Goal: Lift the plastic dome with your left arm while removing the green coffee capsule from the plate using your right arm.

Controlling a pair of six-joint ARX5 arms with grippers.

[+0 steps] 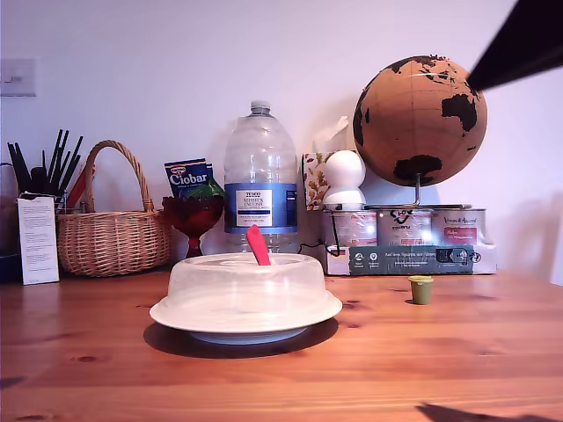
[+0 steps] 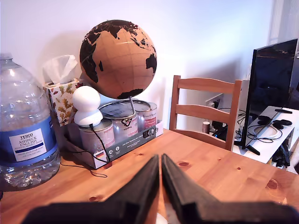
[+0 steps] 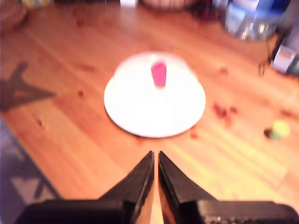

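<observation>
The plastic dome (image 1: 237,286) with its red tab handle (image 1: 258,245) rests over the white plate (image 1: 251,337) mid-table. The green coffee capsule (image 1: 420,289) stands upright on the bare wood, off the plate, toward the exterior view's right. My second gripper (image 3: 155,152) hangs shut and empty above the table, looking down at the dome (image 3: 140,93), with the capsule (image 3: 279,129) off to one side. My first gripper (image 2: 160,156) is shut and empty, held over the table and facing the globe. A black piece of an arm (image 1: 519,44) shows in the exterior view's top right corner.
Along the back stand a wicker basket (image 1: 110,233), a red goblet (image 1: 193,215), a large water bottle (image 1: 259,176) and a box of tins (image 1: 409,242) carrying a cork globe (image 1: 420,119). A wooden chair (image 2: 205,109) and a monitor (image 2: 271,88) stand beyond the table edge.
</observation>
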